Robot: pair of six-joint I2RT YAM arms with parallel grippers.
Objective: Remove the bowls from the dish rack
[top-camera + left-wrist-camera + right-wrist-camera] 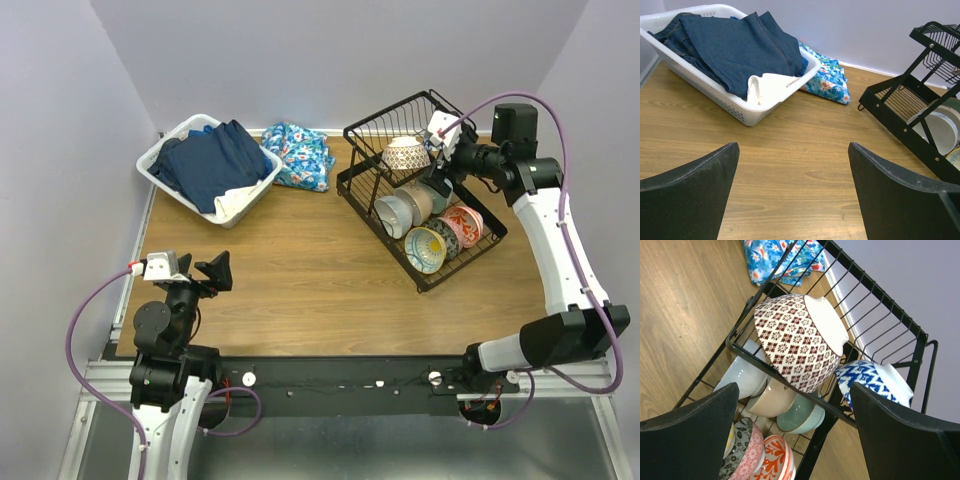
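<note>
The black wire dish rack [346, 186] stands at the table's right back. A beige patterned bowl [405, 152] lies on its upper tier. On the base stand a white bowl [391, 215], a tan bowl [415, 203], a mint green bowl [436, 194], a yellow teal-rimmed bowl [425, 249] and a red-orange floral bowl [466, 222]. My right gripper [794, 386] hangs open just above the rack [840, 412], over the beige bowl [797, 342] and a blue-white bowl [875, 382], holding nothing. My left gripper [793, 145] is open over bare wood at the near left, far from the rack [900, 100].
A white laundry basket [160, 180] with folded jeans [215, 160] sits at the back left. A blue floral cloth [298, 152] lies between it and the rack. Bare wood stretches across the table's middle and front.
</note>
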